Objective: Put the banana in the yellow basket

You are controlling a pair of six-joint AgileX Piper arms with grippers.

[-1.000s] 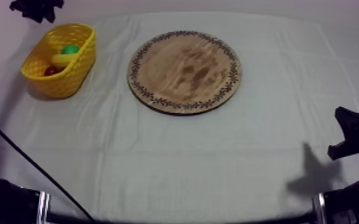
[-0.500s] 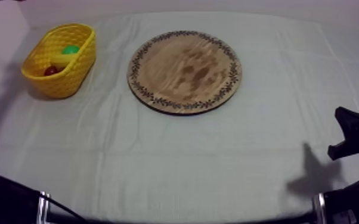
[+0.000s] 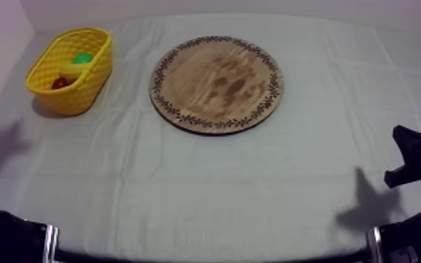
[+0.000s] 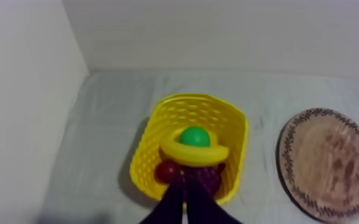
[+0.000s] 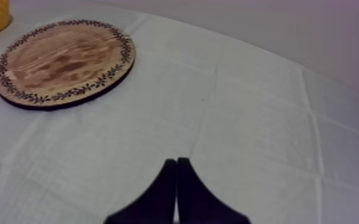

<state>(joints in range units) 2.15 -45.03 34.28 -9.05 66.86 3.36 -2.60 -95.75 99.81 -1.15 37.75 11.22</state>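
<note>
**Banana** (image 4: 194, 154): lies inside the yellow basket (image 4: 149, 134), crosswise and uppermost, against a green fruit (image 4: 194, 136), with a small red fruit (image 4: 166, 171) just beside it. You can count the placing as done, by the look of it.

**Wooden board** (image 3: 217, 82): bare, flat on the cloth-covered surface (image 3: 220, 189), a little apart from the basket.

**Left claw** (image 4: 185, 179): your view looks down past it at the basket's near end. The fingers are pressed together into a narrow wedge, with nothing held.

**Right claw** (image 5: 176, 161): over bare cloth, well clear of the board. The fingers are likewise together and empty.

**Handling, banana:** judged a light, stiff, hollow toy with a smooth and probably slippery skin. It is unlikely to be fragile. If you must take it again, grip across the middle of the curve on its narrow width. The tapered ends would likely squirt out. Perched on other fruit, it may rock or roll when touched.
</note>
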